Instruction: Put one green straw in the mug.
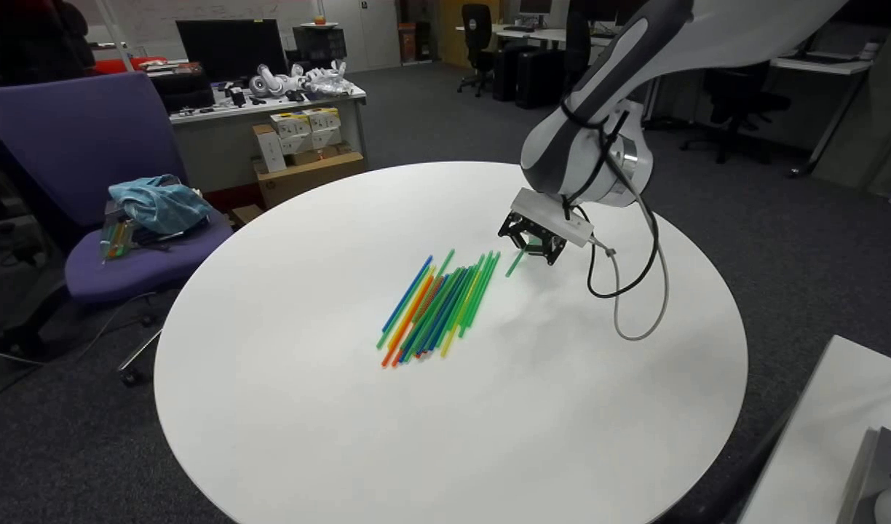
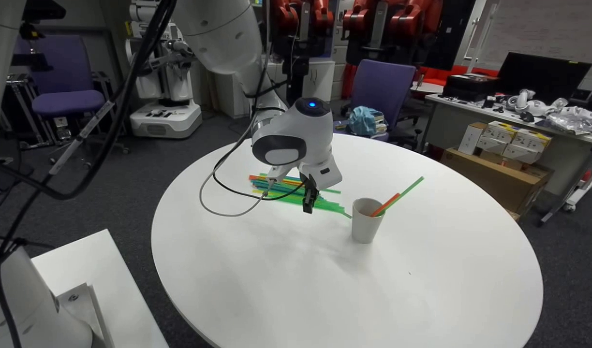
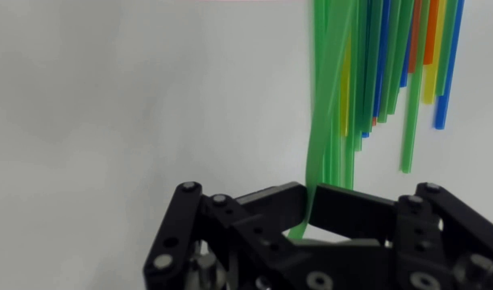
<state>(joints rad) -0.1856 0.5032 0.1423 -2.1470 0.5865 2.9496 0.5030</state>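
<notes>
Jointed black hand (image 3: 310,198) pinches a slender, bowed green straw (image 3: 322,108) while the smooth tapered mug (image 2: 364,227) stands upright.

Green straw (image 3: 322,108), clamped; mug (image 2: 366,229), upright.
The green straw is a slim, bright, semi-translucent tube held outside the mug. In the wrist view it extends from the clamping point beyond the top edge and appears broader along that run; the tube narrows and bends slightly at the clamping point, and a short section shows past it. The mug is plain white, tapered and open-topped; it stands on the round white table (image 2: 421,309), with an orange straw (image 2: 385,205) and a second green straw (image 2: 409,189) leaning out over its rim.
</notes>
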